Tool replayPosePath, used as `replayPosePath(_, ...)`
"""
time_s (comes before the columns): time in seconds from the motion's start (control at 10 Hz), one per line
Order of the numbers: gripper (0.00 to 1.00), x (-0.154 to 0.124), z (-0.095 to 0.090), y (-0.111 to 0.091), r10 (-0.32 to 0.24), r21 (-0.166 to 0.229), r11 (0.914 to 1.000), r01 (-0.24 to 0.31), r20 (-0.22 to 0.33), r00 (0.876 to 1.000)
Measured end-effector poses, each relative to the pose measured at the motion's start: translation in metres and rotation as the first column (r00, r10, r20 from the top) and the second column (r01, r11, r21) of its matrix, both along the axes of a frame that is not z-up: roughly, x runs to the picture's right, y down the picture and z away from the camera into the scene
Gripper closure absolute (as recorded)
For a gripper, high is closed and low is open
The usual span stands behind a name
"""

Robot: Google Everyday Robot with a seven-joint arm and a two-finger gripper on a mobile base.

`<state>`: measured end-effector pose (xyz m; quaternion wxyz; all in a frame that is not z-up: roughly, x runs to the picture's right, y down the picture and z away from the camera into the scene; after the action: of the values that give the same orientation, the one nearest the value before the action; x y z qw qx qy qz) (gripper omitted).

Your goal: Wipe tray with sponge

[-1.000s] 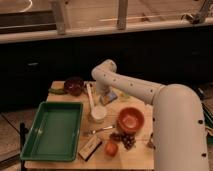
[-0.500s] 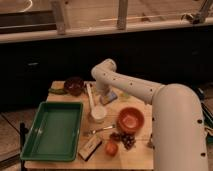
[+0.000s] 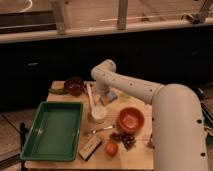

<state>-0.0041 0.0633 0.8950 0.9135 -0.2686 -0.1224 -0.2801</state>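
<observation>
The bright-green tray (image 3: 52, 131) lies on the left part of the wooden table, with nothing in it. My white arm reaches from the right across the table to its back middle. There the gripper (image 3: 104, 96) points down, right beside a small light-blue sponge (image 3: 112, 96). I cannot tell whether it is touching the sponge. The gripper is well to the right of and behind the tray.
A dark red bowl (image 3: 75, 85) sits at the back left. A white cup (image 3: 98, 114) with a long handle in it stands by the tray. An orange bowl (image 3: 131, 120), a fork (image 3: 100, 131), a tomato (image 3: 111, 148), grapes (image 3: 126, 140) and a tan-and-black block (image 3: 90, 147) fill the front.
</observation>
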Motion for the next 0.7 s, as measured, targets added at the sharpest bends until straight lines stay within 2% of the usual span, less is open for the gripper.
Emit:
replayPosePath(0.3,0.20,0.021,0.007,0.001,0.034,-0.002,0.9994,-0.034,-0.035,0.999)
replayPosePath(0.7,0.20,0.050,0.026,0.002,0.062,-0.032,0.9975,-0.064,-0.054,0.997)
